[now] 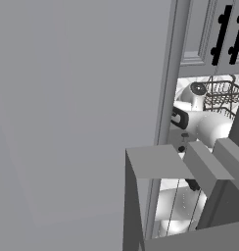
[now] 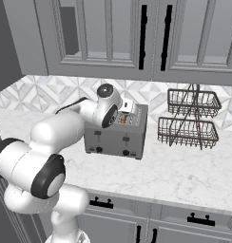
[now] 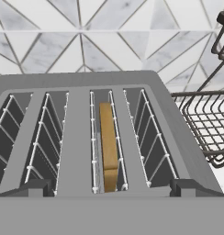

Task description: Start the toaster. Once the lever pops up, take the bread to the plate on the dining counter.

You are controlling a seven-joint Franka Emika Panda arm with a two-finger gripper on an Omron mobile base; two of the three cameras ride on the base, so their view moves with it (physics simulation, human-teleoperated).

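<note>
bread: the slice (image 3: 108,146) stands on edge in the toaster's (image 2: 117,132) third slot from the left as the hand view shows it, sunk between the wire guides with only its top edge showing; it sits there to be toasted, so it cannot be lifted yet.
toaster: on the bench (image 2: 184,175), back close to the tiled wall (image 3: 77,41), with two knobs along its front face in the right base view. The lever is not clear in these pictures, so I cannot tell whether it is down.
hand: poised right over the toaster's top (image 3: 111,189), looking down into the slots, fingers spread wide and holding nothing. It looks placed to reach the front of the toaster or the slice.
step: by my judgement the start of the task; the bread is not yet out.
basket rack: a two-tier wire rack (image 2: 190,119) stands just right of the toaster, its lower basket near the toaster's right side. A wide swing that way could catch it.
cupboards: doors with black handles (image 2: 143,35) hang above the toaster and limit a high lift.
tall panel: a grey side wall (image 1: 82,108) blocks most of the left base view.
</note>
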